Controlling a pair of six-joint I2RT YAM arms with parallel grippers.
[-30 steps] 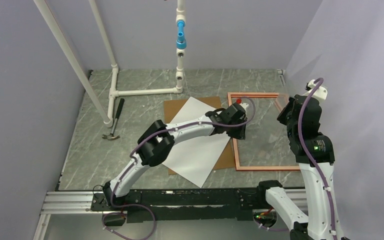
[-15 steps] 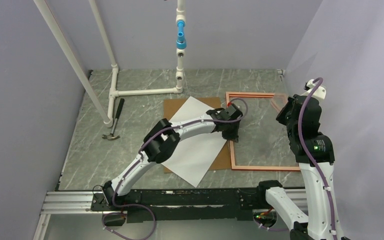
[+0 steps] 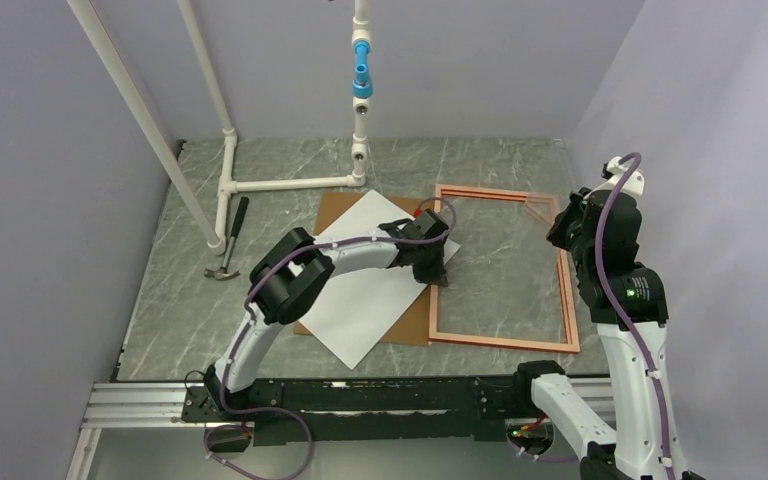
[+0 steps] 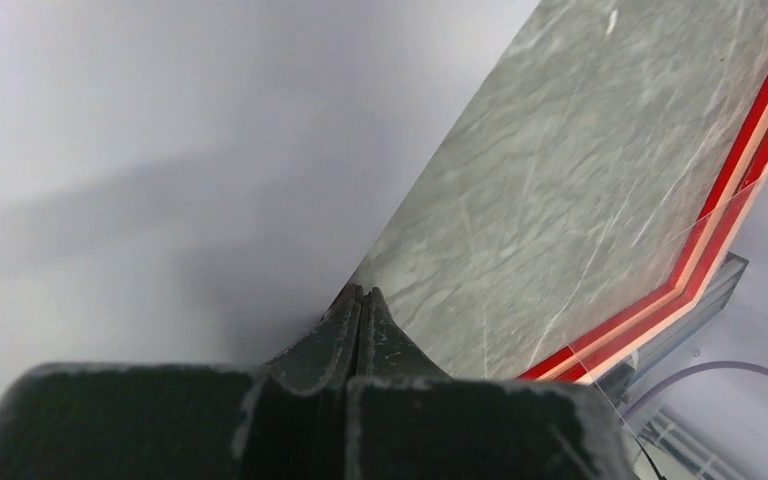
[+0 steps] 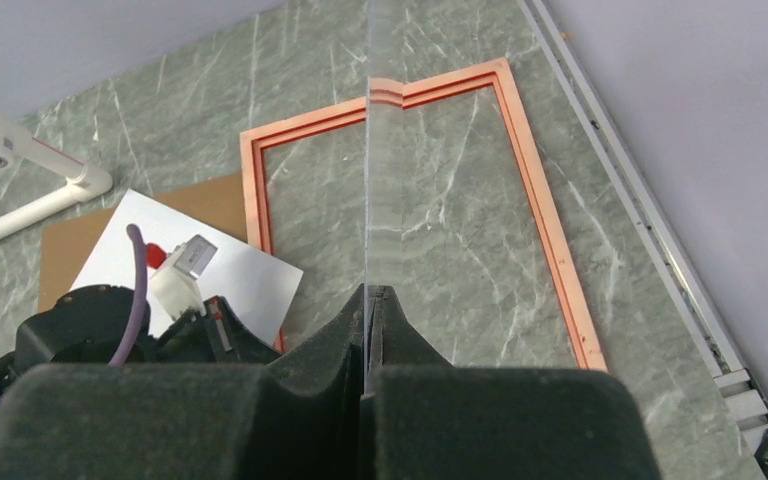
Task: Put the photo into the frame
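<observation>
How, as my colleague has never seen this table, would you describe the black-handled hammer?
On the grey marbled table, look left to the white pipe stand. The black-handled hammer lies flat beside its upright: dark slim handle, metal claw head, unlike the white tubes.

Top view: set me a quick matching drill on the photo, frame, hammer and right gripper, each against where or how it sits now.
Things:
1. photo
2. frame
3. hammer
4. right gripper

Places and states:
A. beside the white pipe stand
B. shut on the clear pane
C. white face up on the brown board
D. orange border, right of the board

Pairs: 1-C, 2-D, 3-A, 4-B
</observation>
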